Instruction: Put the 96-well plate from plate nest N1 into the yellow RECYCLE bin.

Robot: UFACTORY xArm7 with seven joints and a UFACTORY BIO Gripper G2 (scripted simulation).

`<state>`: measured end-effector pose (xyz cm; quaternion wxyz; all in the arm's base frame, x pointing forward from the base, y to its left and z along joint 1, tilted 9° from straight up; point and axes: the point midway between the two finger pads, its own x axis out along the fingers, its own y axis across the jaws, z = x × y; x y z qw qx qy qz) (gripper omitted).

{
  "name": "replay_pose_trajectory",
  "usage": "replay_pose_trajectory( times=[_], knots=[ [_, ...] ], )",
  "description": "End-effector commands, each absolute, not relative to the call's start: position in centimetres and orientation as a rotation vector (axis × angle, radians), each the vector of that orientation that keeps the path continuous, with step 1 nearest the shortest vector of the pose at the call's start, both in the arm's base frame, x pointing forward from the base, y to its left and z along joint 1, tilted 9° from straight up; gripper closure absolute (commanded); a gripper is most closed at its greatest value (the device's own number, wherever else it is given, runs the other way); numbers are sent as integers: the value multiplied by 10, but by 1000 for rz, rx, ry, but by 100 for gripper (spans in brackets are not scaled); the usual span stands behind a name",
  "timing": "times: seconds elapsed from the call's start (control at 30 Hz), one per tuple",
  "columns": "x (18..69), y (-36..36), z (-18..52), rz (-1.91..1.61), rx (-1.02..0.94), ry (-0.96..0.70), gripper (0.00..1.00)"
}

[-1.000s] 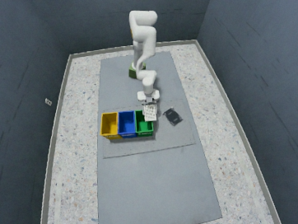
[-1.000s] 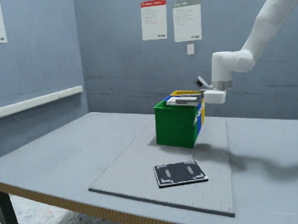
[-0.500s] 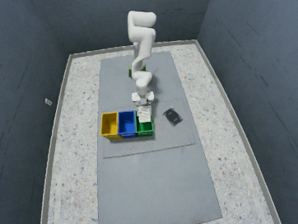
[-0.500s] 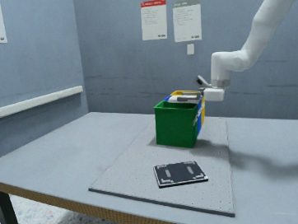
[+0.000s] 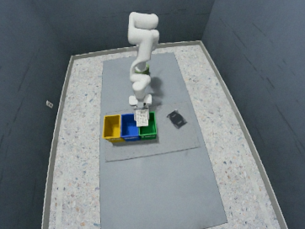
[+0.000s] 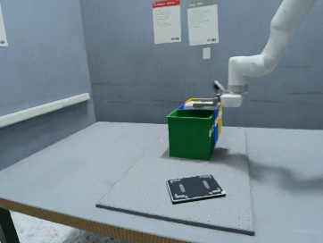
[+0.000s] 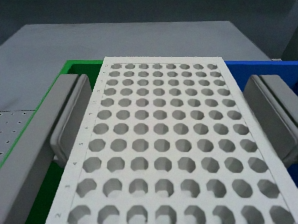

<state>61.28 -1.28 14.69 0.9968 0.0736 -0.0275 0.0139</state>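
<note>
Above the seam between the green bin (image 5: 148, 136) (image 6: 189, 138) (image 7: 82, 64) and the blue bin (image 5: 130, 138) (image 6: 217, 131) (image 7: 265, 70), the white 96-well plate (image 5: 142, 120) (image 7: 162, 120) lies roughly level, pinched along its sides by the fingers of the gripper (image 5: 142, 114) (image 6: 202, 105) (image 7: 172, 115). The yellow bin (image 5: 111, 138) (image 6: 220, 118) stands upright beyond the blue one; all three form a row. On the green bin's other side, the dark plate nest (image 5: 176, 119) (image 6: 196, 188) sits on the perforated board (image 5: 177, 143) (image 6: 134, 192)

1. The 96-well plate (image 5: 142, 120) (image 6: 204, 108) (image 7: 161, 122) has been carried across the bin row, towards the yellow bin (image 5: 112, 127) (image 6: 220, 117).
2. A second ago, it was seen above the green bin (image 5: 147, 131) (image 6: 191, 137) (image 7: 82, 65); its overlap in the top view has now been extended to the border with the blue bin (image 5: 130, 131) (image 6: 217, 133) (image 7: 262, 70).
3. The plate's long sides, previously slanted in the top view, have been brought nearly straight.
4. The gripper (image 5: 142, 113) (image 6: 199, 105) (image 7: 162, 120) and the arm's forward links (image 5: 140, 84) (image 6: 252, 66) have been shifted the same way.
5. In the exterior view, more of the green bin's opening has been uncovered.
</note>
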Motion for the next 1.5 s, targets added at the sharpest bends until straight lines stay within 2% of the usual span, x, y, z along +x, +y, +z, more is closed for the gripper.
replay_pose_trajectory(
  times=[0.0, 1.47],
  knots=[
    [616, -27, 147, 28, 148, -59, 100],
    [638, -150, 127, 28, 147, -59, 100]
  ],
)
